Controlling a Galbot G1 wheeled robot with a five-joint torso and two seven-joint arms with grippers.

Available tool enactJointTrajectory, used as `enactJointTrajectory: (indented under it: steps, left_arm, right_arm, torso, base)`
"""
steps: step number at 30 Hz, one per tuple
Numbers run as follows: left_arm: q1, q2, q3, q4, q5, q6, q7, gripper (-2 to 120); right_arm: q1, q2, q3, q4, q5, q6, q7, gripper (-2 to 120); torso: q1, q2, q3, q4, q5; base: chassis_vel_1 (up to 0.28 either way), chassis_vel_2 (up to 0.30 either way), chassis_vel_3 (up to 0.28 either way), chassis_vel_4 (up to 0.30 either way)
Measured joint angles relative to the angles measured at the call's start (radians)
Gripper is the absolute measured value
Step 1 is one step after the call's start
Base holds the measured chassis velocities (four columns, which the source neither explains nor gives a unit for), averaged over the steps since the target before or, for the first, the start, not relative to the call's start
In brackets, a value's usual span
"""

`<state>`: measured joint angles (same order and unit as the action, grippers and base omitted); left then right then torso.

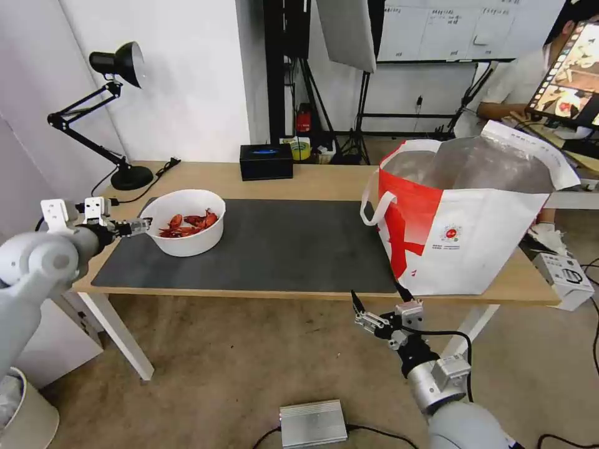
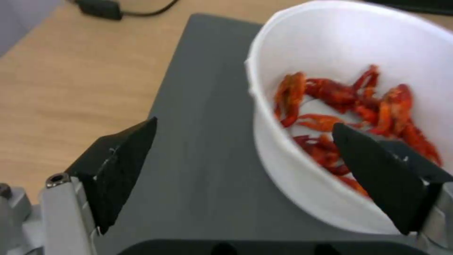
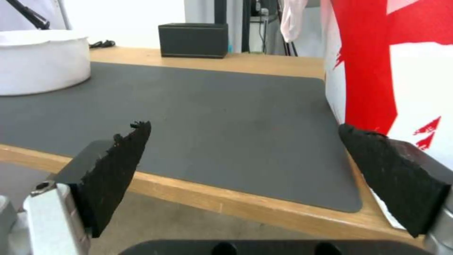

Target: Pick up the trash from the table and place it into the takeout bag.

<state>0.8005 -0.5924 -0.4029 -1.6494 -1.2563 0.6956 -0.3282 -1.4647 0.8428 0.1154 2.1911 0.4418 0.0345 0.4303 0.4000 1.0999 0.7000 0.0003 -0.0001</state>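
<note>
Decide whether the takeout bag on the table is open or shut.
Open. The takeout bag stands upright on the table with its mouth spread wide, silver lining showing inside.

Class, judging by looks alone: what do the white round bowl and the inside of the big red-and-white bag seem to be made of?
White round bowl: probably thin plastic or coated paper, given its smooth matte wall. Red-and-white takeout bag: the lining looks like silver foil, shiny and creased.

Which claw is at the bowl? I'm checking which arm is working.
The left claw, open astride the rim of the white bowl of red shells. The right claw hangs open just in front of the table edge, near the takeout bag.
</note>
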Motion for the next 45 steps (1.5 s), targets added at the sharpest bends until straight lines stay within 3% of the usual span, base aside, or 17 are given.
enactJointTrajectory:
  steps: [9,26,32,34,36,40,45]
  left_arm:
    - [-0.059,-0.03,0.033,0.065,-0.098,0.034,-0.004,100]
    - [-0.171,-0.071,0.16,0.142,-0.098,0.029,-0.013,100]
    - [-0.206,-0.073,0.2,0.163,-0.096,0.037,-0.035,74]
    - [-0.209,-0.073,0.202,0.163,-0.096,0.038,-0.039,72]
    - [-0.214,-0.071,0.206,0.163,-0.096,0.038,-0.043,59]
    - [-0.215,-0.069,0.207,0.162,-0.096,0.039,-0.045,51]
    - [-0.215,-0.066,0.208,0.156,-0.096,0.039,-0.048,28]
  right_arm:
    - [0.0,0.0,0.0,0.0,0.0,0.0,0.0,100]
    - [0.0,0.0,0.0,0.0,0.0,0.0,0.0,100]
    - [0.0,0.0,0.0,0.0,0.0,0.0,0.0,100]
    - [0.0,0.0,0.0,0.0,0.0,0.0,0.0,100]
    - [0.0,0.0,0.0,0.0,0.0,0.0,0.0,100]
    - [0.0,0.0,0.0,0.0,0.0,0.0,0.0,100]
    - [0.0,0.0,0.0,0.0,0.0,0.0,0.0,100]
  torso:
    - [0.0,0.0,0.0,-0.0002,0.0001]
    - [0.0,0.0,0.0,-0.0003,0.0002]
    - [0.0,0.0,0.0,-0.0004,0.0002]
    - [0.0,0.0,0.0,-0.0003,0.0002]
    - [0.0,0.0,0.0,-0.0004,0.0002]
    - [0.0,0.0,0.0,-0.0003,0.0002]
    - [0.0,0.0,0.0,-0.0003,0.0002]
  base:
    - [0.0,0.0,0.0,0.0]
    - [0.0,0.0,0.0,0.0]
    - [0.0,0.0,0.0,0.0]
    - [0.0,0.0,0.0,0.0]
    - [0.0,0.0,0.0,0.0]
    - [0.0,0.0,0.0,0.0]
    - [0.0,0.0,0.0,0.0]
